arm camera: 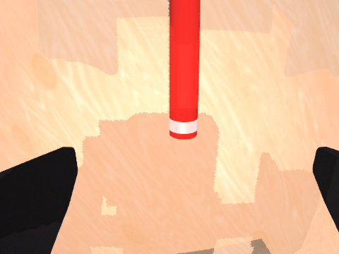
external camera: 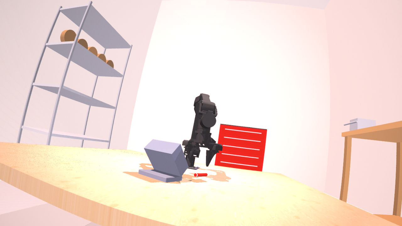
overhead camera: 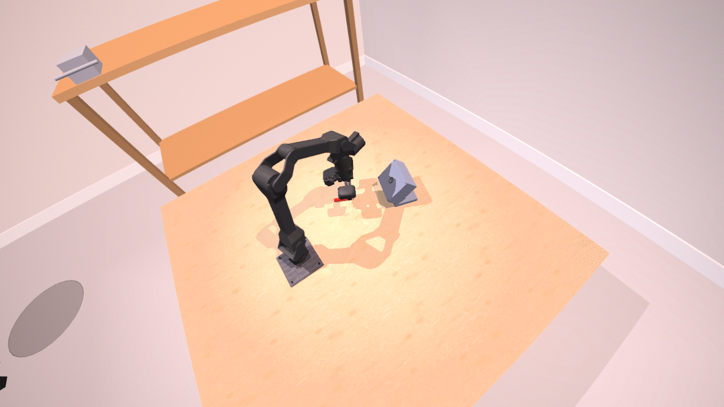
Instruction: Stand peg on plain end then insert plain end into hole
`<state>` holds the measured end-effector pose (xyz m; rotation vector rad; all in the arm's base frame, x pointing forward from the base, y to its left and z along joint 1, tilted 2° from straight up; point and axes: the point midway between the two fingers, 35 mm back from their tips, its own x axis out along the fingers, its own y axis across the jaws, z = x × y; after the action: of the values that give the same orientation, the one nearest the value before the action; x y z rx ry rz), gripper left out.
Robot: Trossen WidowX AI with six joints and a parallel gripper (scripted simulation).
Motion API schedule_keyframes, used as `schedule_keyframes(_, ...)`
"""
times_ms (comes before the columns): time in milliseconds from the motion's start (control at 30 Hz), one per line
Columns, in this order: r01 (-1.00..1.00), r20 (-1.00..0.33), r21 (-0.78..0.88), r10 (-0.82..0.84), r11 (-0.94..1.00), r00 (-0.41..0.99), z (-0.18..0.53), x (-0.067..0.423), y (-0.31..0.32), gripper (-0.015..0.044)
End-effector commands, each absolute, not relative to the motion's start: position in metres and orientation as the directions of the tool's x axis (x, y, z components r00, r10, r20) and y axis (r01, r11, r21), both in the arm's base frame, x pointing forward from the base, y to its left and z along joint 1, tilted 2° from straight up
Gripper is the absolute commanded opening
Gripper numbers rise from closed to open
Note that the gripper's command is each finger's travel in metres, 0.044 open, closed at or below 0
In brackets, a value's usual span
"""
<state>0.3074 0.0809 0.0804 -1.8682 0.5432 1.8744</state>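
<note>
The red peg (overhead camera: 339, 199) (external camera: 200, 174) (arm camera: 183, 52) lies flat on the wooden table (overhead camera: 405, 283). Its white band (arm camera: 183, 125) is at the end nearest the wrist camera, towards the panel. My gripper (overhead camera: 347, 193) (external camera: 200, 165) (arm camera: 200, 161) is open wide and empty. It points down and hangs a little above the peg's banded end, which it hides in the top view. The grey sloped panel (overhead camera: 400, 183) (external camera: 165, 158) stands just beyond the peg. Its hole (overhead camera: 390, 180) faces the arm. The exterior view shows only the panel's back.
The arm's base plate (overhead camera: 299, 266) is bolted to the table near its left edge. A wooden shelf unit (overhead camera: 253, 116) stands behind the table. A red slatted board (external camera: 241, 147), a grey rack (external camera: 75, 92) and a side table (external camera: 371, 134) stand off the table.
</note>
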Motion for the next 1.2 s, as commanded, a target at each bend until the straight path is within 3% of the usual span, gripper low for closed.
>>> schedule_keyframes(0, -0.557, -1.0, -0.019, 0.025, -0.83, -0.004, 0.071, 0.306, 0.08, 0.044)
schedule_keyframes(867, -0.557, -1.0, -0.019, 0.025, -0.83, -0.004, 0.032, 0.303, 0.081, 0.044)
schedule_keyframes(1167, -0.557, -1.0, -0.019, 0.025, -0.83, -0.004, 0.032, 0.303, 0.081, 0.0204)
